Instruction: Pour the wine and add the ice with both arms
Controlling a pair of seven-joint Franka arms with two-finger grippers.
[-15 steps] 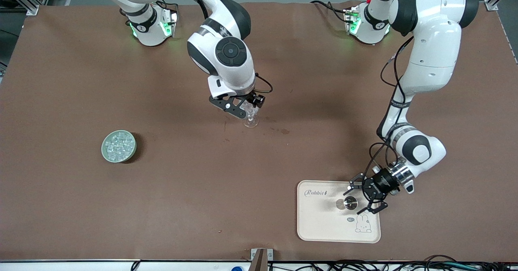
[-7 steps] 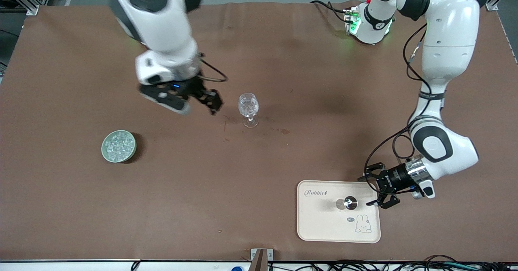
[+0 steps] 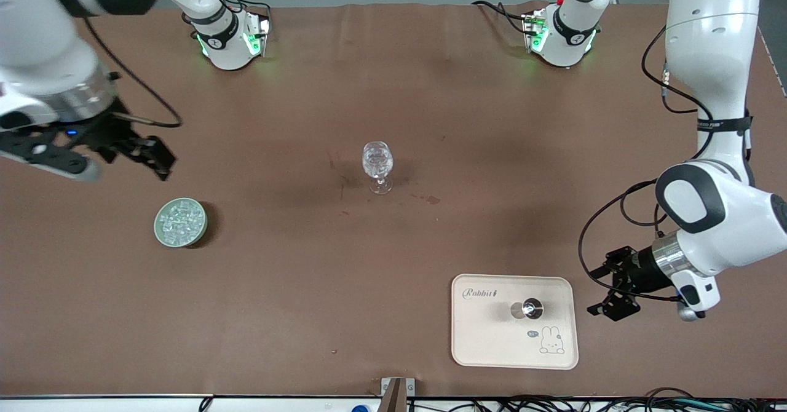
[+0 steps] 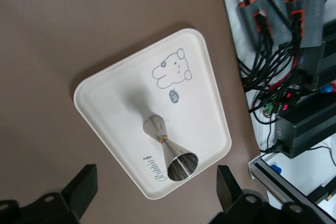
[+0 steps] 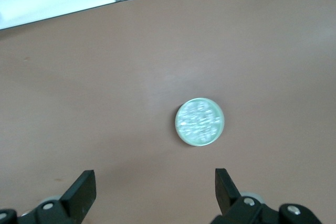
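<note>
The clear stemmed glass (image 3: 377, 165) stands upright mid-table; its bowl glints inside, and I cannot tell what it holds. Ice (image 3: 180, 220) fills a small green bowl (image 3: 157, 228) toward the right arm's end. My right gripper (image 3: 161, 158) hangs open and empty over bare table beside that bowl, which also shows in the right wrist view (image 5: 177, 124) with its ice (image 5: 200, 120), past the open right gripper (image 5: 155, 187). My left gripper (image 3: 596, 290) is open and empty just off the tray's edge. The left wrist view shows the open left gripper (image 4: 156, 184).
A cream tray (image 3: 486, 332) with a rabbit print lies near the front edge and bears a steel jigger (image 3: 531, 308); both also show in the left wrist view, tray (image 4: 115, 103) and jigger (image 4: 167, 149). Cables and boxes (image 4: 294, 51) sit off the table edge.
My right gripper swung away from above the glass toward the right arm's end, near the ice bowl. My left gripper drew back from the jigger and off the tray.
</note>
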